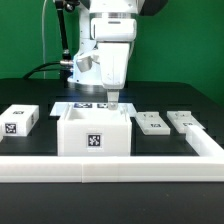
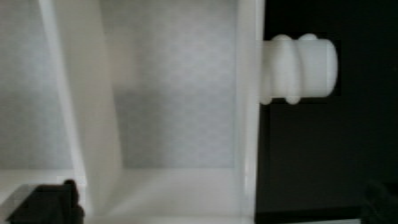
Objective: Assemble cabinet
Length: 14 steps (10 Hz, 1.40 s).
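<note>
The white cabinet body (image 1: 95, 131) stands open-topped at the table's middle, with a tag on its front. My gripper (image 1: 113, 100) hangs over its back wall, near the exterior view's right corner. In the wrist view the body's white walls (image 2: 169, 110) fill the frame, and a ribbed white peg (image 2: 299, 70) sticks out of one wall over the black table. One dark fingertip (image 2: 45, 205) shows at the frame's edge. The jaws stand wide apart and grip nothing. Two small tagged panels (image 1: 152, 123) (image 1: 184, 122) lie to the exterior view's right. A tagged white slab (image 1: 20, 120) lies to the left.
The marker board (image 1: 80, 106) lies flat behind the cabinet body. A raised white rail (image 1: 110, 166) runs along the table's front and up the exterior view's right side (image 1: 205, 140). The robot's base and cables stand at the back.
</note>
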### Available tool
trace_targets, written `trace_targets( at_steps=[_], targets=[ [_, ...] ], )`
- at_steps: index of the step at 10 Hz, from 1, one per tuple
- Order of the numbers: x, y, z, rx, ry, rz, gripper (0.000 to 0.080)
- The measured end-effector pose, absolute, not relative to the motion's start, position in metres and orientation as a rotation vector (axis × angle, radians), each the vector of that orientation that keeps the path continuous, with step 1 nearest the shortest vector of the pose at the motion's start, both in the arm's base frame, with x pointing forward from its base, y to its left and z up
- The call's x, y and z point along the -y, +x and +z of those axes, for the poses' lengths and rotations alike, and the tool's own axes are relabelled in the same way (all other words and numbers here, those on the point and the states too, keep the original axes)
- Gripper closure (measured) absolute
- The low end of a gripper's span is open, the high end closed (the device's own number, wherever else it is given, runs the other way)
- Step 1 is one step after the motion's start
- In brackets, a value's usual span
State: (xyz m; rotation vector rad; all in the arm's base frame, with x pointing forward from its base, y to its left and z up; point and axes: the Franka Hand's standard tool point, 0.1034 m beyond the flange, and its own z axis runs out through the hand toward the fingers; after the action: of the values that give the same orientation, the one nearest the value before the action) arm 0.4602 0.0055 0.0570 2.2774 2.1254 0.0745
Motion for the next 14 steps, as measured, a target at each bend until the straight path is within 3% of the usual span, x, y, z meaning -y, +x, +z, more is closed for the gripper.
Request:
trace_targets(
  at_steps=[2, 7, 14],
  targets=[
    [-0.004, 0.458, 0.054, -2.128, 2.281, 0.069, 0.0001],
    [-0.002, 0.432, 0.02, -2.117, 2.323, 0.067, 0.0001],
    [-0.001, 0.436, 0.019, -2.101, 2.338, 0.068, 0.0001]
  ],
)
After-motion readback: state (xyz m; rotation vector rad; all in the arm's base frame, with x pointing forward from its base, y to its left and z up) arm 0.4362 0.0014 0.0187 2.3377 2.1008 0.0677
